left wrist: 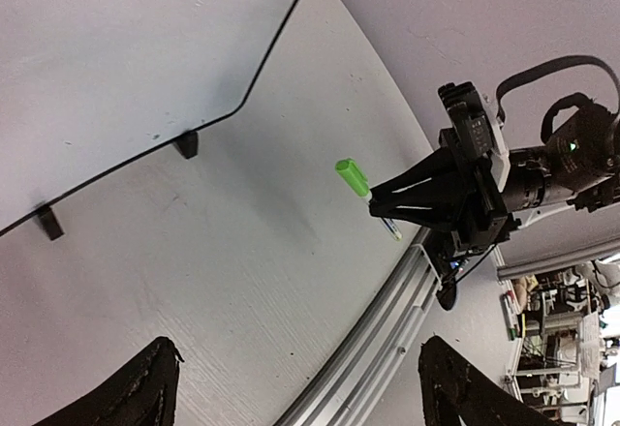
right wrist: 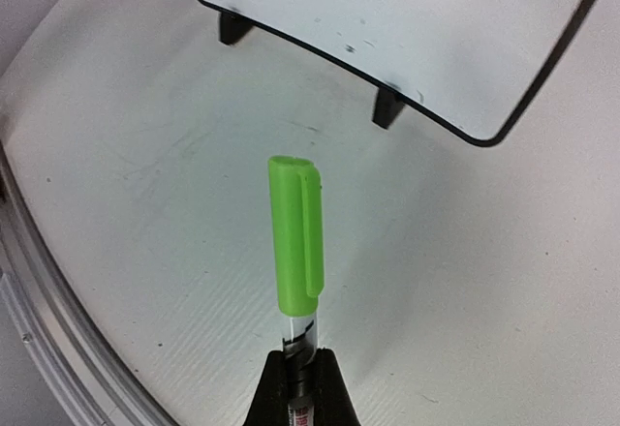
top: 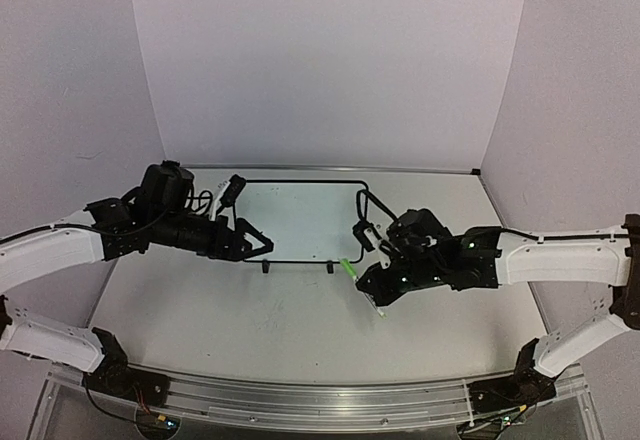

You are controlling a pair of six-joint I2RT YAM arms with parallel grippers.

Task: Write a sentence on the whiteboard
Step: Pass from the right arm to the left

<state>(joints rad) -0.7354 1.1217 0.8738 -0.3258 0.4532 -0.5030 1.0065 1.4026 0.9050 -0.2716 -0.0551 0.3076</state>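
The small rectangular whiteboard point(top: 300, 222), white-faced with rounded corners, a thin black frame and two small black feet, lies on the pale grey table point(top: 250, 330) between the two arms. No green writing shows on its face. Just off its near right corner is a slim marker point(top: 349, 270) with a bright green plastic cap point(right wrist: 295, 237), which is on. The marker's long axis points cap-first up toward the board's near edge. The right gripper point(top: 375, 295) is clamped tight on the marker's barrel behind the cap, so the board lies ahead of it and to its left. The left gripper point(top: 255, 247) hangs wide open by the board's near left corner, apparently apart from the board, its jaws facing the cap across the table. The nib is covered, so the next move likely turns on that cap.
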